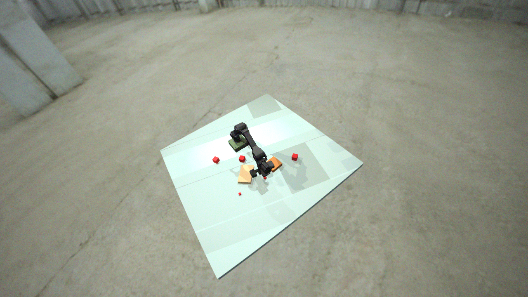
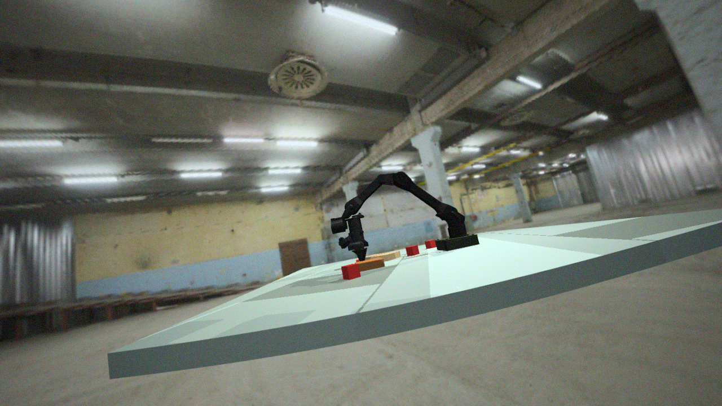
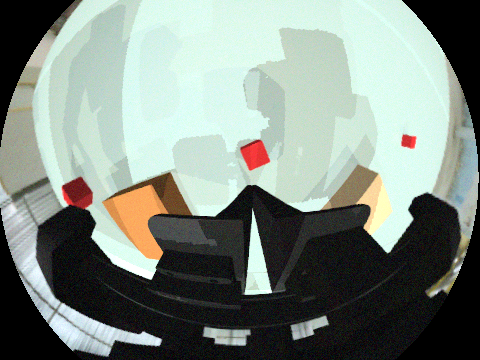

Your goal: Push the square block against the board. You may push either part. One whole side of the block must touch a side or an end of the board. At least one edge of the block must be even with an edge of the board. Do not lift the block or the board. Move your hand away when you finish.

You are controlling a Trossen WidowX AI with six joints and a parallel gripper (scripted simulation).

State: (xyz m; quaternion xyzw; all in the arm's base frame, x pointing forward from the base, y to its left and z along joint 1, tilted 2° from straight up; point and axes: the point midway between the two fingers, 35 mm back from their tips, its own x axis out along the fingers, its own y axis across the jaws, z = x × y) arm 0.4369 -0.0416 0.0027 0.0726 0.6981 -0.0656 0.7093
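The orange square block (image 1: pixel 275 163) (image 2: pixel 370 264) (image 3: pixel 137 215) lies flat on the table, partly hidden by the hand in the top view. The pale tan board (image 1: pixel 245 174) (image 2: pixel 391 255) (image 3: pixel 382 205) lies flat on the other side of the hand. A gap separates block and board. My gripper (image 1: pixel 264 175) (image 2: pixel 361 259) (image 3: pixel 251 190) is shut and empty, pointing down low between them, toward their outer ends. In the wrist view the block is left of the fingers and the board right. Its fingers cover the near parts of both. I cannot tell whether the fingertips touch the table.
A small red cube (image 1: pixel 264 177) (image 3: pixel 255 155) lies just beyond the fingertips. Another small red cube (image 1: pixel 239 194) (image 3: pixel 408 141) lies beyond the board. Larger red cubes stand beyond the block (image 1: pixel 294 156) (image 2: pixel 351 271) (image 3: pixel 77 193) and near the arm's base (image 1: pixel 241 159) (image 2: pixel 412 250).
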